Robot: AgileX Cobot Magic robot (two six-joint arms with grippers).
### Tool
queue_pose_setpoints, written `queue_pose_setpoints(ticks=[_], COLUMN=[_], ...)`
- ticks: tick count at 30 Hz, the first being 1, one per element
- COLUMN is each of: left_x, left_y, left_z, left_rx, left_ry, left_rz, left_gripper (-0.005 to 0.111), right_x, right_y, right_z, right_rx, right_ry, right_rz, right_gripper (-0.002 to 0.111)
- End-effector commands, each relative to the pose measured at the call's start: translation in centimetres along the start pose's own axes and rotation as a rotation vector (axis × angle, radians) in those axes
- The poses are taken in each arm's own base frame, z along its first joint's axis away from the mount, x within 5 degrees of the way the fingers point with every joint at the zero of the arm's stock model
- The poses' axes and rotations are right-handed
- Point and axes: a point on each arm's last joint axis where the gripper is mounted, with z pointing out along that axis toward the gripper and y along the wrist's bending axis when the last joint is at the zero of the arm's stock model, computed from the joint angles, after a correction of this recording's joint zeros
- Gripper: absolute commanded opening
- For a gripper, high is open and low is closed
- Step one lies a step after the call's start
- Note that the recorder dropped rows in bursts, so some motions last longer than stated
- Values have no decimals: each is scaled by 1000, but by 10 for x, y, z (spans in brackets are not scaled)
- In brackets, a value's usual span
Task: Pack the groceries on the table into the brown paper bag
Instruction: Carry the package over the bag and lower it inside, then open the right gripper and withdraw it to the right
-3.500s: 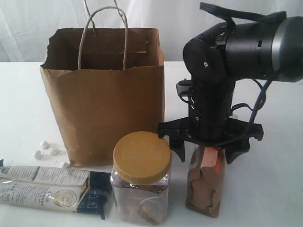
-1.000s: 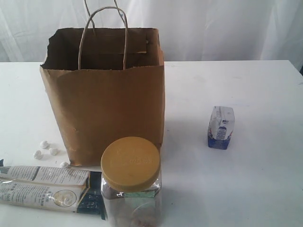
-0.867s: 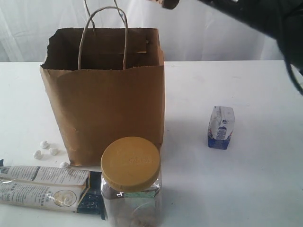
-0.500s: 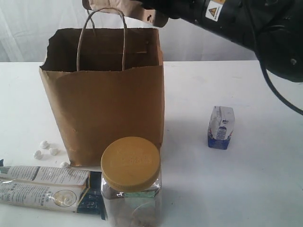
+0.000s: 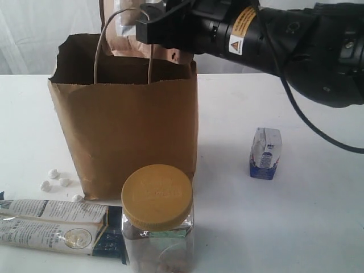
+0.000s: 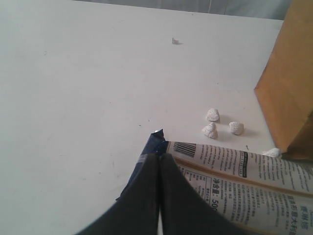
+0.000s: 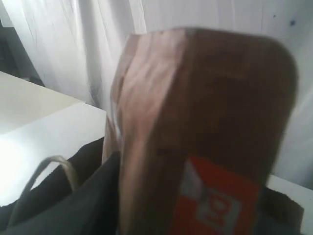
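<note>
1. A tall brown paper bag (image 5: 125, 131) stands open on a white table (image 5: 307, 227). Your right pincer (image 5: 156, 25) reaches in from the right. It is clamped on a brown and orange pouch (image 5: 116, 31) and holds it over the bag's open mouth.
2. The pouch looks close to upright, with its long axis running up and down. Its lower end hangs a little below the bag's rear rim, and its top is cut off by the picture edge. It appears not yet released.
3. Three things look left to pack:
   - a jar (image 5: 156, 210) with a yellow lid, in front of the bag
   - a small white and blue carton (image 5: 265, 152), well off to the right
   - a long twin packet (image 5: 57, 226), lying flat at the front left with its long axis across the view
4. The bag's inside is hidden, so you cannot tell what it already holds.
5. Your left pincer (image 6: 159, 159) is clenched on nothing, over the packet's dark end.
6. A few small white lumps (image 5: 57, 179) lie near the bag's foot.
</note>
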Motion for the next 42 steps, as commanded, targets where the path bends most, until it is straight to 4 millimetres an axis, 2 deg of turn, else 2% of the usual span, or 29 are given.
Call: queue_pose_setpoints(ticks=[1,5,12,15,35,38,42], left_x=[-1,-1,-1,-1,-1,-1,-1], left_y=[0,0,0,0,0,0,0], left_z=[0,0,0,0,0,0,0], left_rx=[6,6,6,6,6,6,6], left_ry=[-11,-11,-11,-11,-11,-11,-11], left_rz=[-16,-16,-16,-16,-16,-16,-16], left_gripper=[0,0,0,0,0,0,0], right_x=[-9,-6,-3,-1,1,-7,-22], right_y=[8,6,4,2,0,1,-1], right_z=[3,4,4,4,3,-4,-25], right_rx=[-90,-74,-47,-31,1,12,110], right_ry=[-103,-73,-38,-20,14,3,50], right_rz=[14,1,-6,-6,-7,-12,-22], right_gripper=[8,16,40,45,45,41,30])
